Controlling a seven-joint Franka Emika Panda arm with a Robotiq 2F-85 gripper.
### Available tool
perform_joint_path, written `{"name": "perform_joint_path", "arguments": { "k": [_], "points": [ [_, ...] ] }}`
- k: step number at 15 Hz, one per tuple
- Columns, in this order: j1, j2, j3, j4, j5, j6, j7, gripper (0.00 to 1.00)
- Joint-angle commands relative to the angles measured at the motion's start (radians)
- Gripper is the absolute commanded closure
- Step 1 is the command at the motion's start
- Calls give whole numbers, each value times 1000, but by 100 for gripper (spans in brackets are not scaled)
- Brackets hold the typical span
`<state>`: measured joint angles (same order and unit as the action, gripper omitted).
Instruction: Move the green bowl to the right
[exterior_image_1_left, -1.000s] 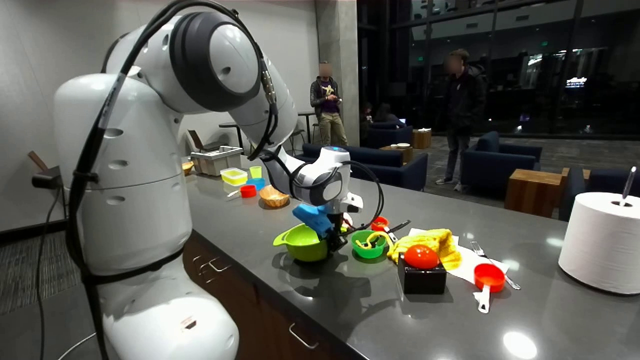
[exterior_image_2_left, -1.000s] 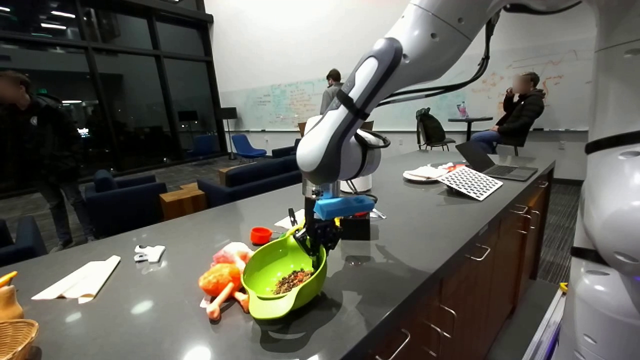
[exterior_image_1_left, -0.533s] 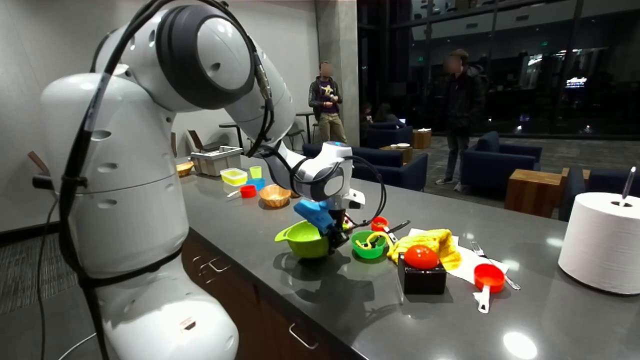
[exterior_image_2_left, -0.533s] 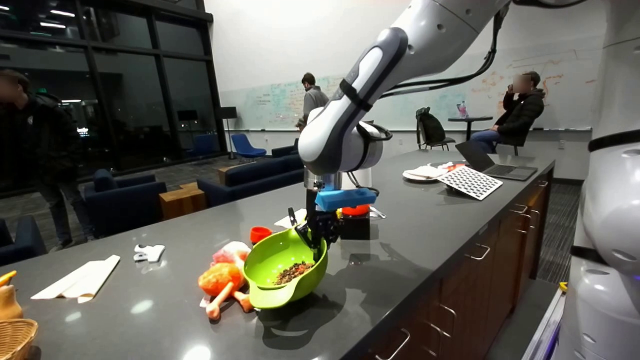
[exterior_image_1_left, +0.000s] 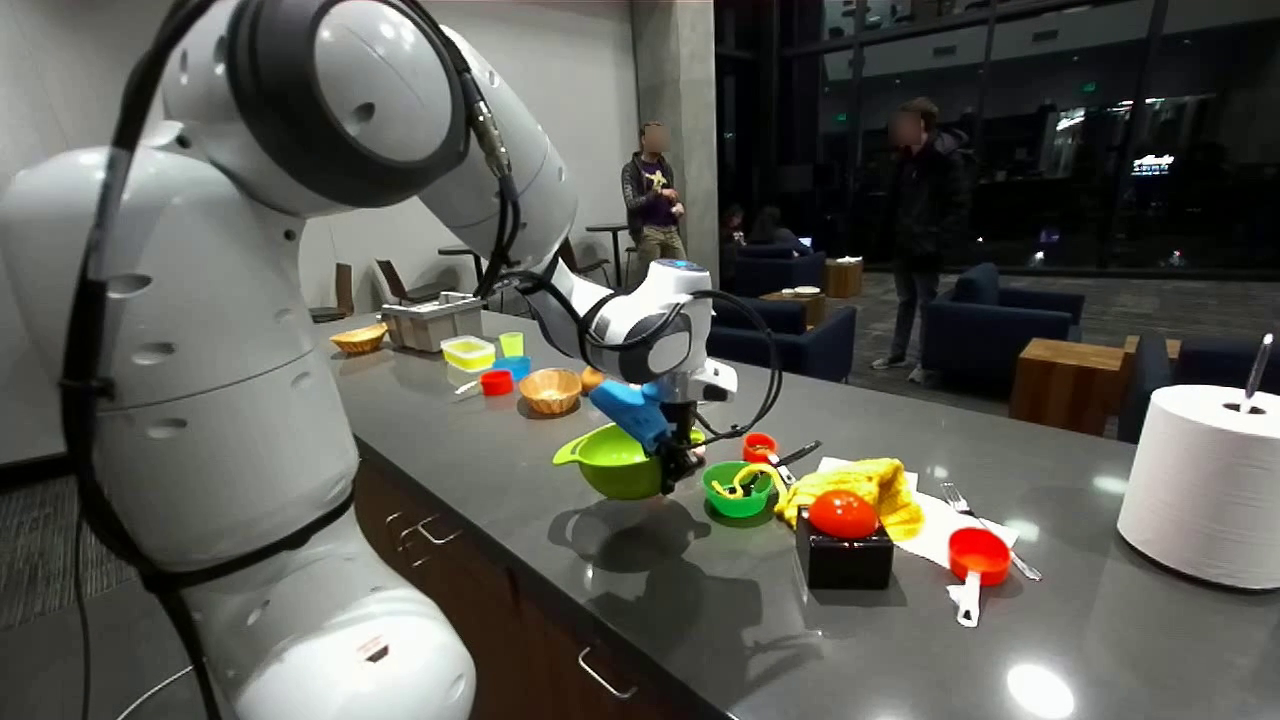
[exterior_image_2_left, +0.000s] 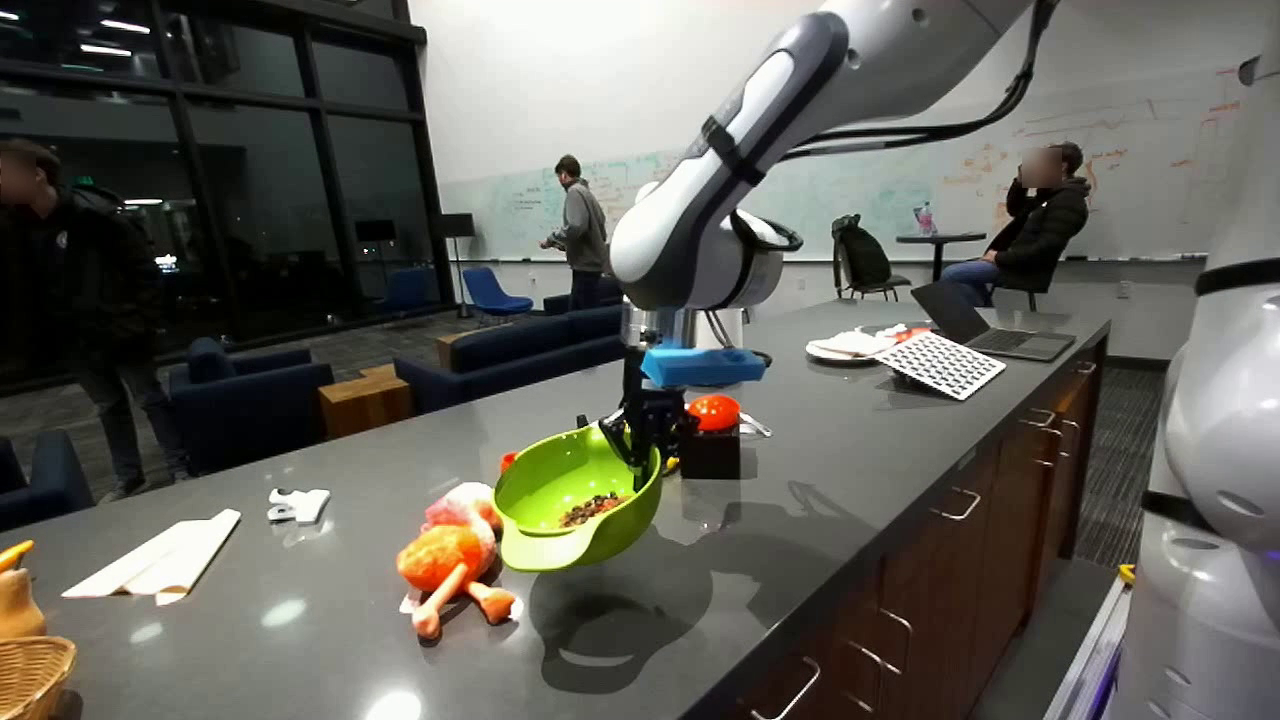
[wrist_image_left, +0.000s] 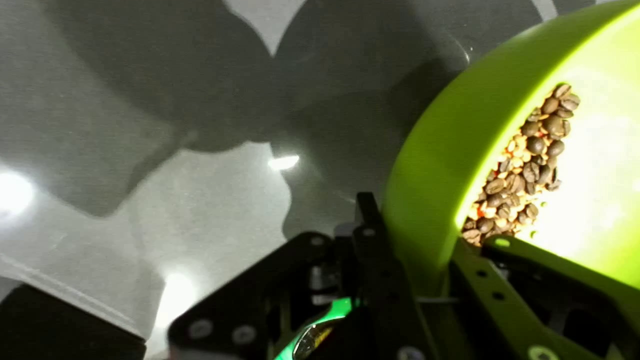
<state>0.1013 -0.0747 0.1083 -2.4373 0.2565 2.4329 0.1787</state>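
Observation:
The green bowl (exterior_image_1_left: 612, 472) is in the air above the grey counter. It also shows in an exterior view (exterior_image_2_left: 622, 528), tilted, with its shadow on the counter below. Dark beans and small grains (wrist_image_left: 525, 172) lie inside it, gathered toward the gripper side. My gripper (wrist_image_left: 415, 230) is shut on the bowl's wall, one finger inside and one outside. In both exterior views the gripper (exterior_image_1_left: 680, 472) (exterior_image_2_left: 636, 462) is at the rim, on the side away from the bowl's lip. The fingertip inside the bowl is partly hidden.
A small darker-green bowl (exterior_image_1_left: 738, 492) stands close beside the held bowl. A black box with a red dome (exterior_image_1_left: 846, 550), a yellow cloth (exterior_image_1_left: 885, 490) and a red measuring cup (exterior_image_1_left: 978, 556) are farther along. An orange plush toy (exterior_image_2_left: 448, 560) lies on the other side.
My gripper and the green bowl have risen together. The bowl's shadow on the counter is now farther from it. The arm's upper links have swung back.

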Motion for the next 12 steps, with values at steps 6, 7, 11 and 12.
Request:
{"name": "perform_joint_path", "arguments": {
  "k": [6, 7, 11, 12],
  "points": [
    [-77, -328, -93, -189, 10, -94, 6, 97],
    [-89, -360, -105, -208, 8, -100, 7, 97],
    [-152, -469, -145, -268, -12, -141, 18, 97],
    [-169, -493, -154, -281, -15, -150, 18, 97]
  ]
}}
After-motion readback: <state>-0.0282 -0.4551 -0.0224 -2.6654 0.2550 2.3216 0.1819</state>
